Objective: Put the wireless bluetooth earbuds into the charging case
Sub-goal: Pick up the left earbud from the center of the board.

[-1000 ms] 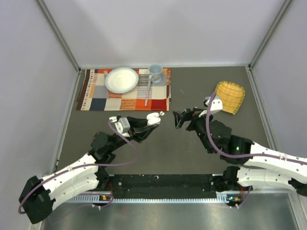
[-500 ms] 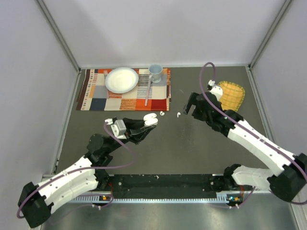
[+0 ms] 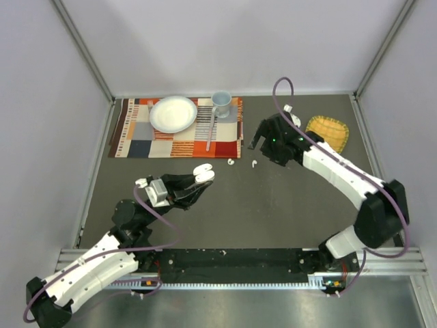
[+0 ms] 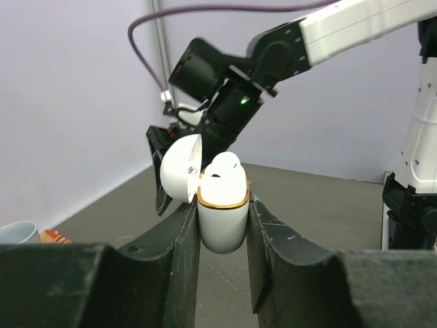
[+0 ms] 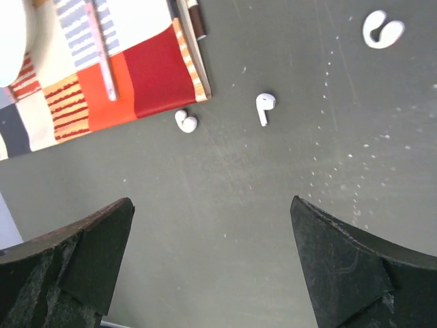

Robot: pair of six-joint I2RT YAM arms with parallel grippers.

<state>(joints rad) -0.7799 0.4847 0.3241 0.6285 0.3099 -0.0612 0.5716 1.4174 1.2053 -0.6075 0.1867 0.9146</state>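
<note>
Dark grey matte tabletop (image 3: 232, 212), pale flecks on its surface. Patchwork placemat (image 3: 140, 145) lies on it. Pale grey panel walls (image 3: 232, 41) stand just behind the placemat, just left of it and well right of it, joined by aluminium corner posts (image 3: 85, 53). Lighting is even and diffuse.

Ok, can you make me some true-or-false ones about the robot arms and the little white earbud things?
1. The left gripper holds the small white oval plastic charging case. True.
2. The case's lid is shut. False: it stands open.
3. The right gripper pinches an earbud. False: its jaws are wide open and empty, above the dark table.
4. A tiny glossy white earbud lies right by the corner of the orange patchwork placemat. True.
5. The pale blue cup stands on the round white plate. False: it stands beside the plate, on the placemat.
</note>
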